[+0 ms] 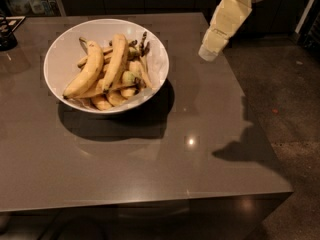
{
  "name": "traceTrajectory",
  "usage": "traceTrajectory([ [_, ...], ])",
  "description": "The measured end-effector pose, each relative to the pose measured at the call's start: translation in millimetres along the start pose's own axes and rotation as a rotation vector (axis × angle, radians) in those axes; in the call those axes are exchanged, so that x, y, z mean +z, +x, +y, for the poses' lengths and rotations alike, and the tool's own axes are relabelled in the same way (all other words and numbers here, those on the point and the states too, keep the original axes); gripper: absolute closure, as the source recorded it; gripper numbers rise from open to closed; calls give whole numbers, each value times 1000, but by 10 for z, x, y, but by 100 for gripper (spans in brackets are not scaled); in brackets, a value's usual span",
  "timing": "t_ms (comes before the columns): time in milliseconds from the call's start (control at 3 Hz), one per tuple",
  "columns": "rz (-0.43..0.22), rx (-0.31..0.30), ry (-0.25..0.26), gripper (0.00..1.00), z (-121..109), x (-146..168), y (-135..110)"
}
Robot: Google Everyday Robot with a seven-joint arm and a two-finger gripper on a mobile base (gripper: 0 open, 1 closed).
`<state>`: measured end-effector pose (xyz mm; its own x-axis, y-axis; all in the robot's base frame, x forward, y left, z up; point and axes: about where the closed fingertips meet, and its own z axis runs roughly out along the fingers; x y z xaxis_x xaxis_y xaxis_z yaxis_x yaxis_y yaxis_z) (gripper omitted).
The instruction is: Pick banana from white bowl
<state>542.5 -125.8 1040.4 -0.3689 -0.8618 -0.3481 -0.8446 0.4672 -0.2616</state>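
The white bowl (60, 54) stands on the back left of the table, full of bananas. The banana (116, 59), long, thick and gently curved, lies on top of the pile in the middle, running front to back. A second big, more curved banana (84, 78) lies just left of it, with small thin bananas (131, 79) under and to the right. My gripper (211, 48), cream-coloured, hangs in the air at the upper right and points down-left. It is above the table's back right edge, well to the right of the bowl, and holds nothing.
The grey table (190, 164) ends at its right edge next to a speckled floor (295, 109). A dark object (7, 34) sits at the table's far left back corner. The arm's shadow falls on the front right of the table.
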Motion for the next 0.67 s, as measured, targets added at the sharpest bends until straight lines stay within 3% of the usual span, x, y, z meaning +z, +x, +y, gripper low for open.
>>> traceTrajectory([
  [333, -57, -5, -1, 0, -50, -54, -305],
  [667, -106, -50, -19, 0, -28, -56, -652],
])
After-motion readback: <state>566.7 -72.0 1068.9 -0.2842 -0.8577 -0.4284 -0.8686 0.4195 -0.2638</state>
